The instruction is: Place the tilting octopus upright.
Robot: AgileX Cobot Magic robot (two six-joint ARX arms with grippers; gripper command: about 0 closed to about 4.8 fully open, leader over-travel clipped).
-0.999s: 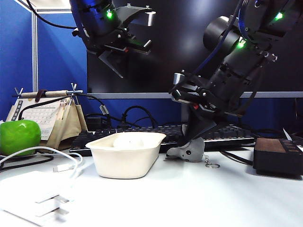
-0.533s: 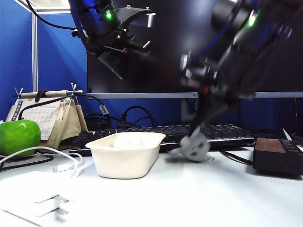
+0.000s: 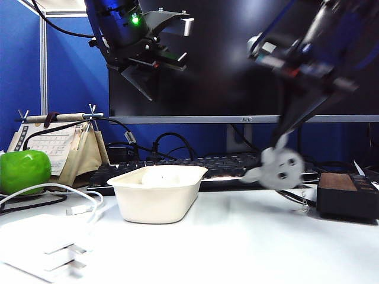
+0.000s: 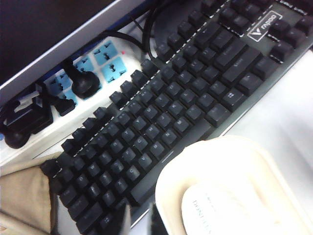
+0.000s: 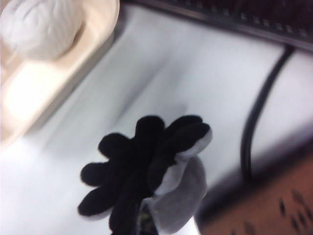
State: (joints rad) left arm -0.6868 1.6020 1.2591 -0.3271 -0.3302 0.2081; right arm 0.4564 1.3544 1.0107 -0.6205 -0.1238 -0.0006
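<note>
Above desk [image 3: 249,242]: octopus [image 3: 280,168] in right jaws.

The right claw [image 3: 283,142], clamped on the octopus [image 3: 279,168], held it above the surface [image 3: 249,242]; the left claw [image 3: 169,41] hung nearly shut high over the white tray [image 3: 155,201].

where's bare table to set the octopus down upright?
Right tool, shut, holds the octopus above the table. Bare: table between white tray and brown box. Crowded: charger and cables, keyboard behind. Left tool, nearly shut, hangs above the tray.
</note>
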